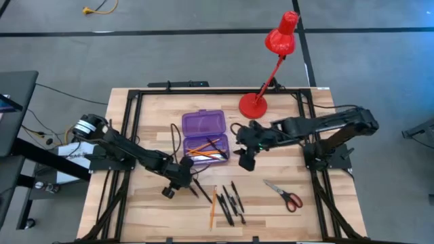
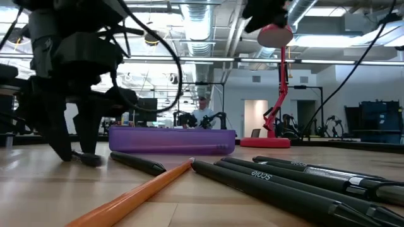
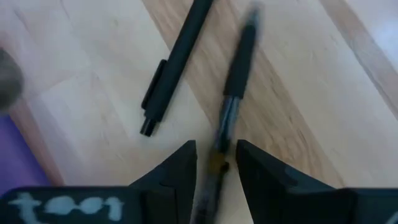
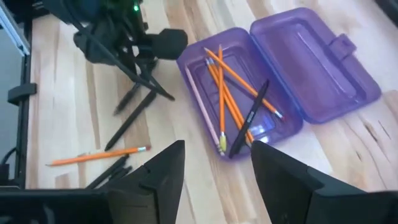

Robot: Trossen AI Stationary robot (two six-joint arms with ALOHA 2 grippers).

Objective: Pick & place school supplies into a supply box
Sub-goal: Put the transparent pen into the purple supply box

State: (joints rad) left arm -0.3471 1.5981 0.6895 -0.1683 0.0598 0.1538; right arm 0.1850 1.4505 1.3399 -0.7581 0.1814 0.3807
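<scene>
We view a pale wood-plank table (image 1: 149, 210) edged by black rails, standing on a grey floor crossed by dark lines.

At left, the left gripper (image 1: 182, 177) sits low over the planks just in front of the supply box (image 1: 203, 135), its fingers (image 3: 177, 171) part open around a black pen (image 3: 230, 99); a second pen (image 3: 174, 62) lies alongside.

At centre, the purple box lies open, with orange pencils (image 4: 222, 93) and a dark pen (image 4: 249, 118) inside. In front of it, loose pens (image 1: 234, 200) and one pencil (image 1: 212, 207) rest on the wood.

At right, the right gripper (image 1: 247, 161) hovers beside the box, fingers spread and empty. Red-handled scissors (image 1: 285, 195) lie near the front, a red lamp (image 1: 271, 68) behind.

Beyond the table, we see an open hall with exposed ceiling ducts and a person (image 2: 203, 113) seated.
</scene>
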